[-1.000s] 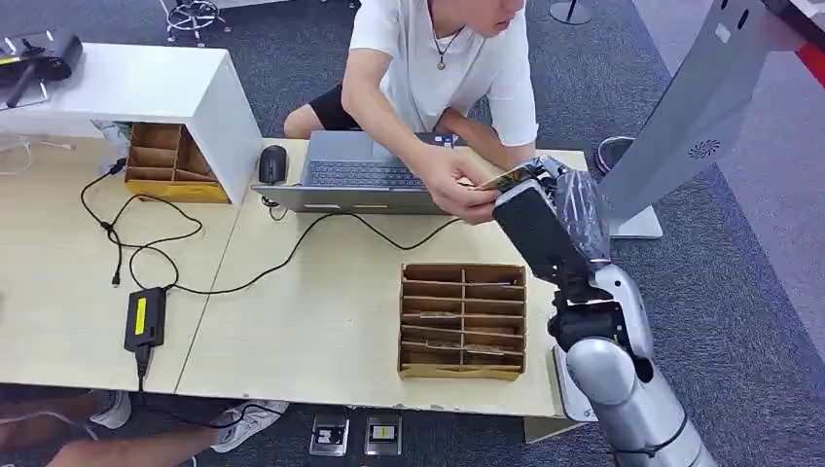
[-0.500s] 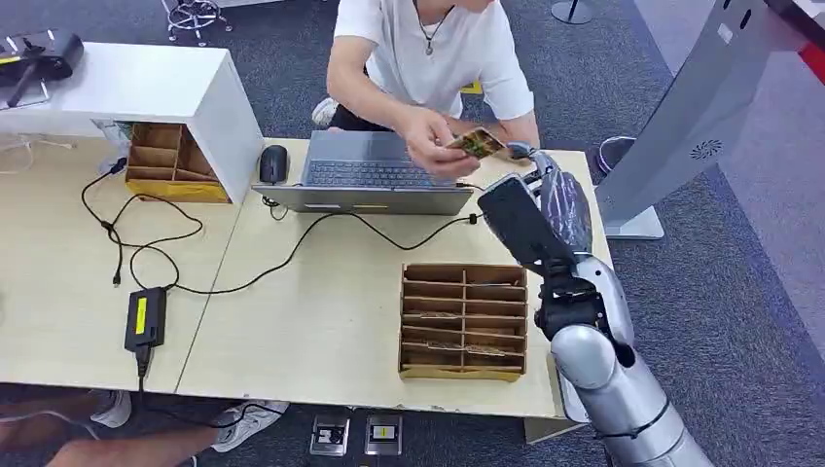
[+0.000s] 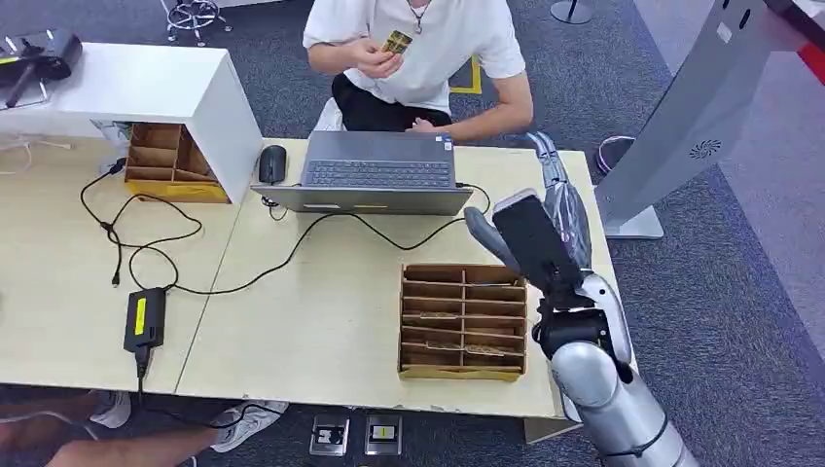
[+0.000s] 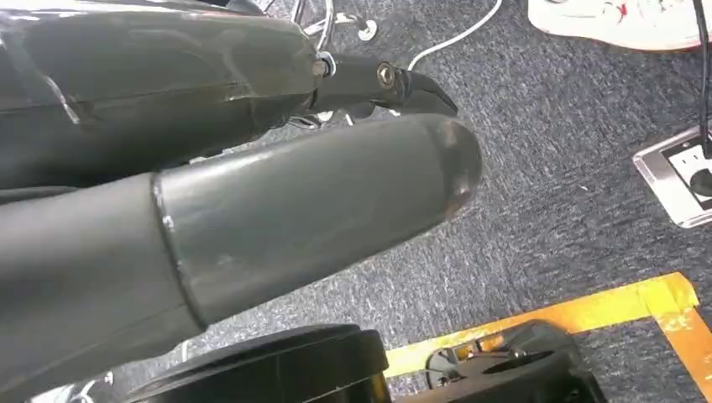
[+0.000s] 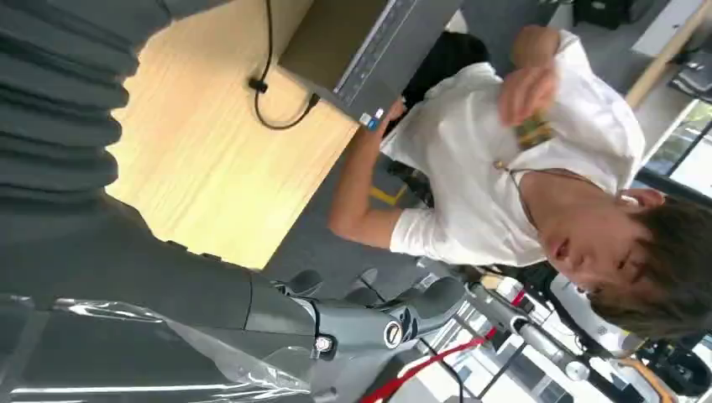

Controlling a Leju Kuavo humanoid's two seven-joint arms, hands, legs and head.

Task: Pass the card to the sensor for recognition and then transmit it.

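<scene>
Light wood desk (image 3: 321, 321) over grey carpet: my right hand (image 3: 545, 229) hovered released, fingers apart and holding nothing, beside the laptop (image 3: 375, 175) since the person's hand (image 3: 375, 53) held the card (image 3: 396, 41) at chest height, handover apparently done; left hand's state unclear.

We count one card (image 3: 396, 42), held up in the hand (image 3: 375, 56) of one person (image 3: 428, 49) seated behind the table (image 3: 321, 321). On the table we see one laptop (image 3: 375, 173), one mouse (image 3: 273, 162), one black power adapter (image 3: 145, 318) and two brown compartment trays: one (image 3: 463, 321) near the front edge, one (image 3: 170, 162) tucked under a white stand (image 3: 146, 88). We count one robot hand (image 3: 550, 209) raised over the table, and two floor sockets (image 3: 356, 435) below its front edge. We also see one white shoe (image 3: 249, 421) by the sockets.
</scene>
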